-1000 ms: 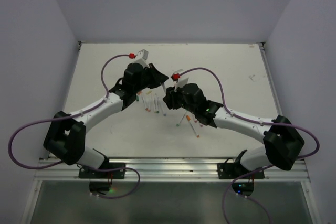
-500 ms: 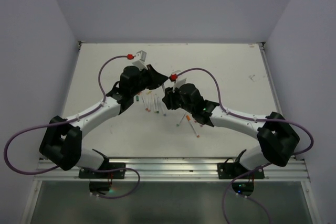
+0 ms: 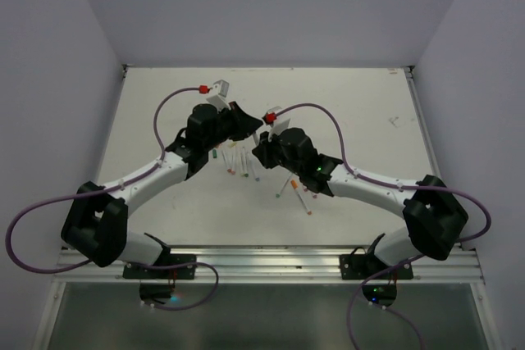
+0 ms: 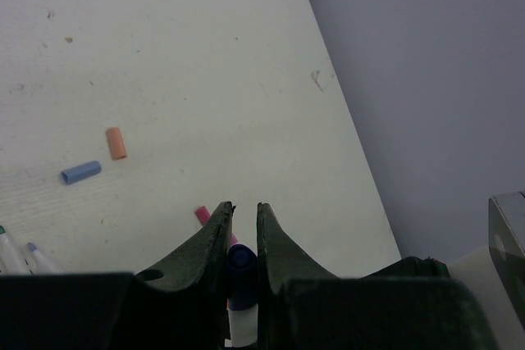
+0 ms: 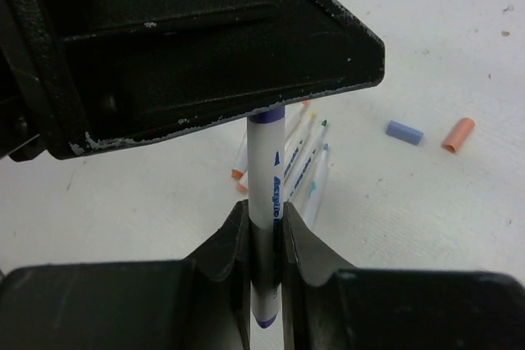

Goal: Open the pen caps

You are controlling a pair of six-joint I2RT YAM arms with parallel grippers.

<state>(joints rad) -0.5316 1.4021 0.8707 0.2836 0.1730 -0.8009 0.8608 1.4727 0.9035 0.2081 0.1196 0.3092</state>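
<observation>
The pale bench [image 3: 353, 104] fills the top view between grey walls. The left arm [image 3: 156, 171] reaches in from 7 o'clock and the right arm [image 3: 369, 184] from 4 o'clock. Their wrists meet just off the bench's middle, toward 11 o'clock.

The left hand [image 4: 244, 219] sits at 11 o'clock of the right hand [image 5: 264, 217], almost touching it. In the right wrist view its black body looms directly above. The right hand is clamped on a white pen barrel [image 5: 267, 170], which stands between its fingers with blue printing along its side. The barrel's upper end carries a purple band and disappears under the left hand.

The left hand's fingers are closed on a dark blue cap [image 4: 240, 261]. The white barrel shows just below the cap, at 6 o'clock. Whether the cap is fully seated on the barrel cannot be told.

A cluster of loose pens [image 3: 240, 161] lies on the bench at 6 o'clock of the joined hands, and a second group [image 3: 297, 190] lies at 4 o'clock.

Smaller caps lie loose on the bench. In the left wrist view an orange cap [image 4: 116, 143] rests at 10 o'clock of the fingers. A blue cap [image 4: 80, 172] is near it, at 8 o'clock of the orange one. A pink cap [image 4: 202, 215] lies just beside the left finger, partly hidden by it.
</observation>
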